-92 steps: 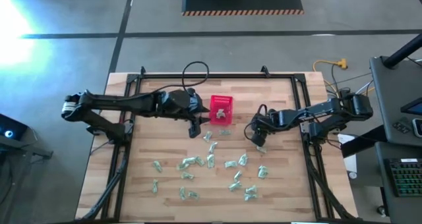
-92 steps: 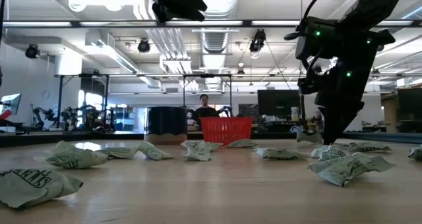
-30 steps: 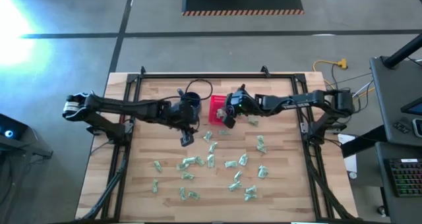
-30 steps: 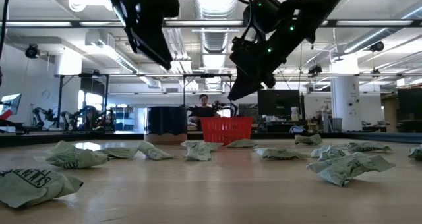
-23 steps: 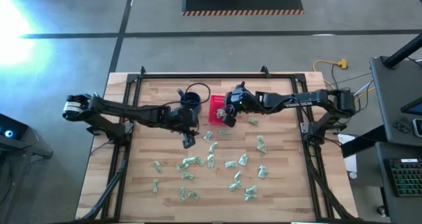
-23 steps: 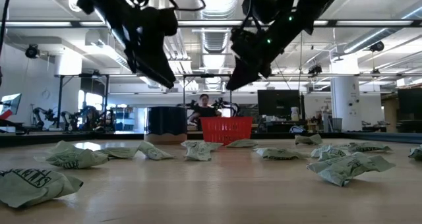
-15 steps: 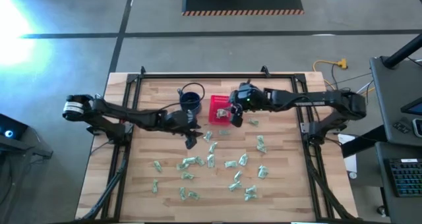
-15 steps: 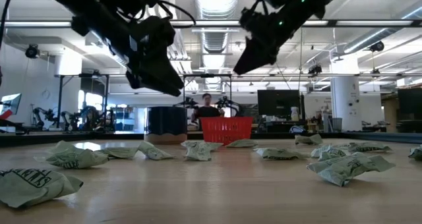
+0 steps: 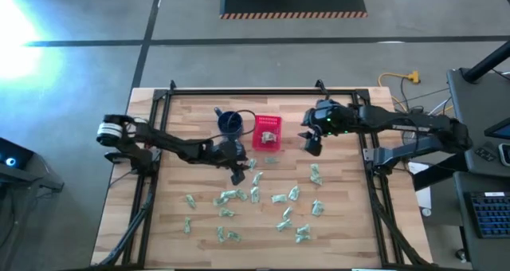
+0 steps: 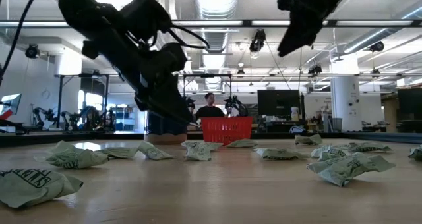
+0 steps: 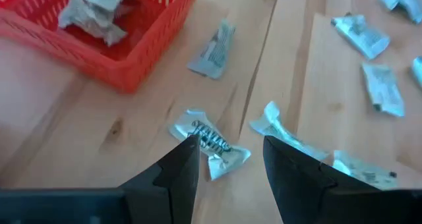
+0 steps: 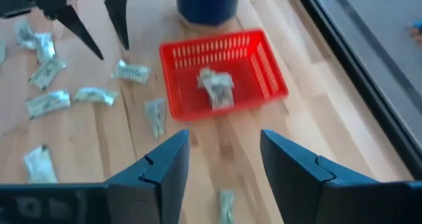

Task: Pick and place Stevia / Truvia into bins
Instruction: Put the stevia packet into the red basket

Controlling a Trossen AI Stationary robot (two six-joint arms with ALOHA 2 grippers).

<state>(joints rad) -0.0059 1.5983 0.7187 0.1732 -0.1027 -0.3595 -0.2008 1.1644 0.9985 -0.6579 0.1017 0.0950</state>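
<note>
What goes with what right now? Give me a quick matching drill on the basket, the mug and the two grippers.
Things:
1. red basket
2. dark blue mug
3. left gripper
4. right gripper

States:
A. fingers open, empty, to the right of the basket
B. holds crumpled sachets
C. fingers open over a crumpled sachet on the wood
D. stands to the left of the basket, by its side

Pairs: 1-B, 2-D, 3-C, 4-A
</note>
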